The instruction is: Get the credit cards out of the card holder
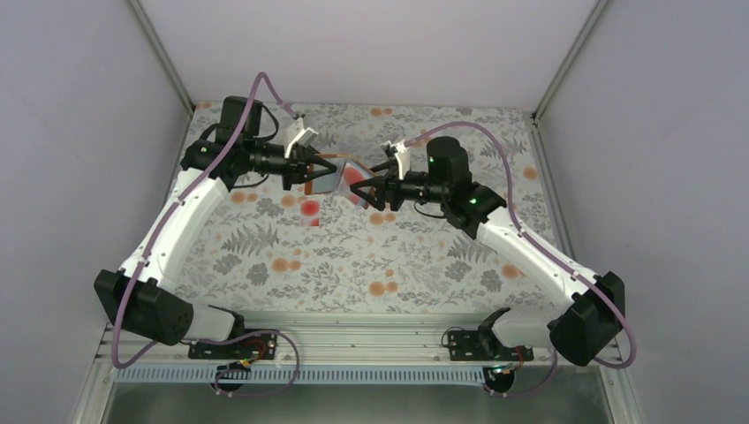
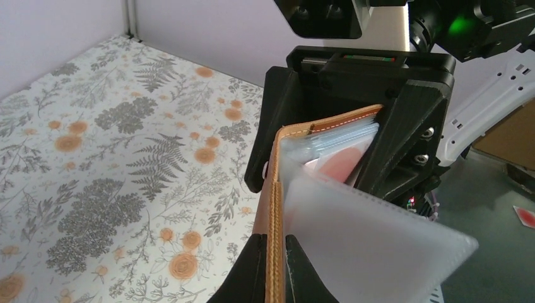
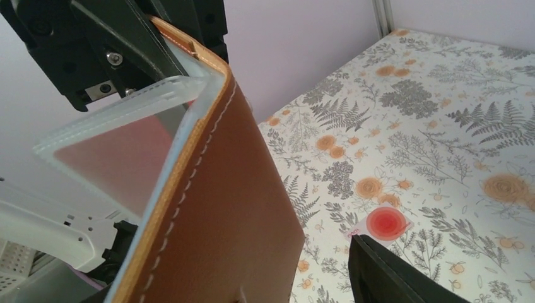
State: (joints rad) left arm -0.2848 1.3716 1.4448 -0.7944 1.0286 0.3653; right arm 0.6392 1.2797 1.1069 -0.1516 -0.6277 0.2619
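Floral counter (image 1: 424, 265) carries one pale, red-blotched credit card (image 1: 309, 210), lying left of centre. Above its far part the brown card holder (image 1: 325, 179) hangs open, clamped in the left jaws, a reddish card (image 2: 337, 167) inside its sleeves (image 2: 372, 246); the right jaws stand open around its other edge

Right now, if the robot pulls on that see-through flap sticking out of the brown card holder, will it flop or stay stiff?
Probably bendy but springy: the clear sleeve looks thin, yet it fans out from the card holder without drooping. Its smooth plastic likely feels slippery. It is joined only along the spine, so a tug would probably swing it like a page.
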